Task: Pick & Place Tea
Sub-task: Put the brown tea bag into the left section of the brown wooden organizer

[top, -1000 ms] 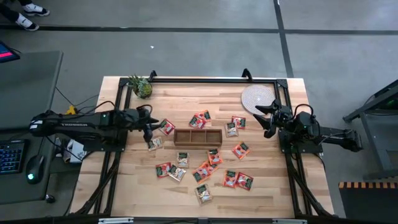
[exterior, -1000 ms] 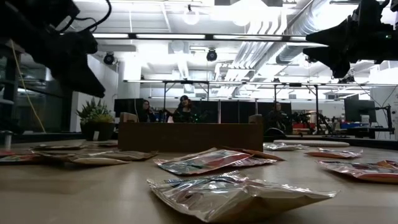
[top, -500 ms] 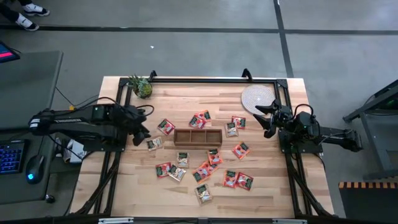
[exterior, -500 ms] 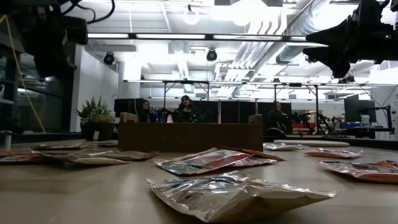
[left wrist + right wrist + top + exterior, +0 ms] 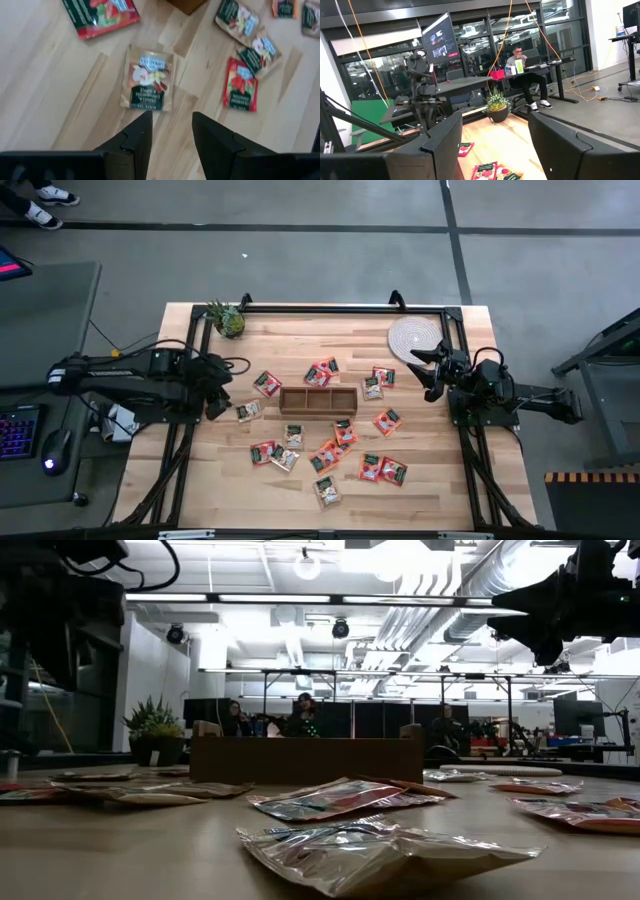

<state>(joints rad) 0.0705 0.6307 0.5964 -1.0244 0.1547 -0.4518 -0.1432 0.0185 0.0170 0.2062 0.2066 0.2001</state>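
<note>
Pale wooden desk (image 5: pixel 420 490) scattered with small orange-red tea sachets (image 5: pixel 330 452) around a long brown wooden box (image 5: pixel 318 401): the left gripper (image 5: pixel 169 131), jaws spread and empty, should descend squarely over the beige sachet (image 5: pixel 148 78) near the left edge, while the right gripper (image 5: pixel 428 375), fingers parted, waits at the right edge.

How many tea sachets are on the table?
About 16 tea sachets: two left of the wooden box, four beyond it, ten nearer the front edge; overlaps may hide some.
</note>
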